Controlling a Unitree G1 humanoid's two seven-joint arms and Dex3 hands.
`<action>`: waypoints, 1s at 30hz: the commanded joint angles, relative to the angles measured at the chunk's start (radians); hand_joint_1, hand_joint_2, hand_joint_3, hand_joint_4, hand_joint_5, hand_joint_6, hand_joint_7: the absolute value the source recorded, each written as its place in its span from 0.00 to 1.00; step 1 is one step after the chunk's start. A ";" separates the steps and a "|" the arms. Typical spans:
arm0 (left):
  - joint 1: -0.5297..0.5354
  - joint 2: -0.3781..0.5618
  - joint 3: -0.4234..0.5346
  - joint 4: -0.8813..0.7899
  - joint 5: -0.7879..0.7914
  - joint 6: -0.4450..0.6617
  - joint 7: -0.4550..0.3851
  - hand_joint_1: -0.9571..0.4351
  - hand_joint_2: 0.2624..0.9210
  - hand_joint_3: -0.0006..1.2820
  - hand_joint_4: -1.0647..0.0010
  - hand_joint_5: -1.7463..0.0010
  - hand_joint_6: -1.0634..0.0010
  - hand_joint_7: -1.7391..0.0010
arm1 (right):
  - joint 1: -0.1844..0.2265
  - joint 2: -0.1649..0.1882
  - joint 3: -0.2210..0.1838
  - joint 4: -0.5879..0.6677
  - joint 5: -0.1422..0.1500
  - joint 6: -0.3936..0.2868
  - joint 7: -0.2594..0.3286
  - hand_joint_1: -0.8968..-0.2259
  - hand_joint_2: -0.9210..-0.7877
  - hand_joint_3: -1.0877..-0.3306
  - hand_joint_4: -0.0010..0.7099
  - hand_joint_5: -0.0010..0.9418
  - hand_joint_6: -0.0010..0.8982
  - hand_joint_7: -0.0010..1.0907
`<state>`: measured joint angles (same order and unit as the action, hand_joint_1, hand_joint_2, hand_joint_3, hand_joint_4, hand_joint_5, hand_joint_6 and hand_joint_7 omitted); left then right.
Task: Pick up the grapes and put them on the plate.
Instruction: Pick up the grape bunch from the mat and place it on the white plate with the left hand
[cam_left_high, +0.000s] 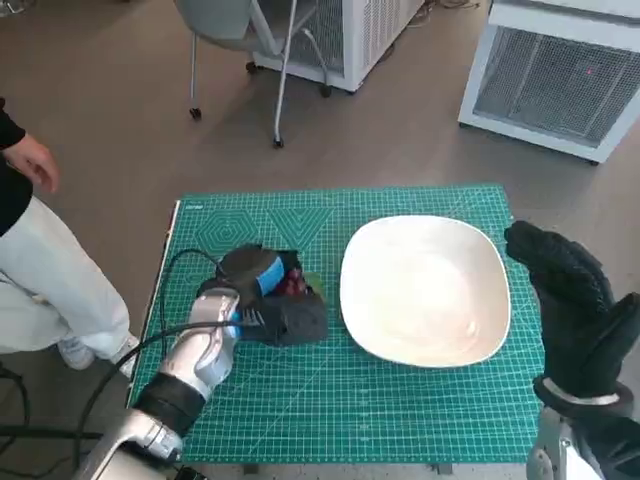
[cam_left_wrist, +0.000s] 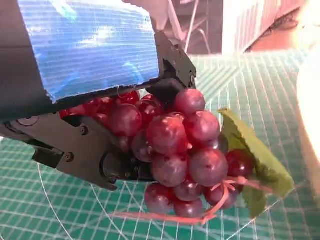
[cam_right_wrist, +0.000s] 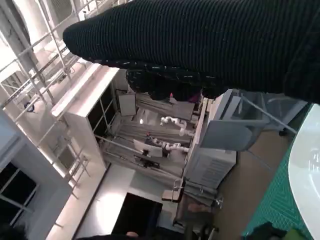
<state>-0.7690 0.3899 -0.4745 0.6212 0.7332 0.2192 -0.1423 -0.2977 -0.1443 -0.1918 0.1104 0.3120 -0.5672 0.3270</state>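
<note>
A bunch of dark red grapes with a green leaf is held up above the green mat, left of the plate. My left hand covers the bunch from above and grips it. In the left wrist view the grapes bulge out from under the blue-taped back, with the black fingers at their left side. The wide white plate is bare. My right hand, in its black glove, hangs raised beside the plate's right rim, fingers stretched out and holding nothing.
The green cutting mat covers the small table. A person in white trousers stands at the table's left side, one hand showing. A chair and white cabinets stand on the floor beyond.
</note>
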 joint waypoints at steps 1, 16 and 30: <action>0.051 0.058 0.037 -0.221 0.021 0.039 -0.041 0.69 1.00 0.11 0.51 0.13 0.35 0.48 | 0.005 -0.003 0.001 0.000 -0.002 0.013 -0.003 0.56 0.00 0.71 0.64 0.00 0.11 0.51; 0.135 0.123 0.131 -0.565 0.077 0.066 -0.038 0.69 1.00 0.06 0.40 0.24 0.35 0.43 | -0.015 -0.003 0.000 0.028 -0.003 0.004 0.001 0.54 0.00 0.71 0.64 0.00 0.11 0.51; 0.152 0.117 0.178 -0.667 0.080 0.050 -0.051 0.69 1.00 0.08 0.43 0.27 0.41 0.33 | -0.028 -0.001 0.002 0.040 -0.004 -0.004 0.003 0.55 0.00 0.71 0.64 0.00 0.11 0.50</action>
<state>-0.6215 0.5052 -0.3101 -0.0147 0.8107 0.2794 -0.1901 -0.3295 -0.1451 -0.1923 0.1359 0.3110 -0.5738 0.3269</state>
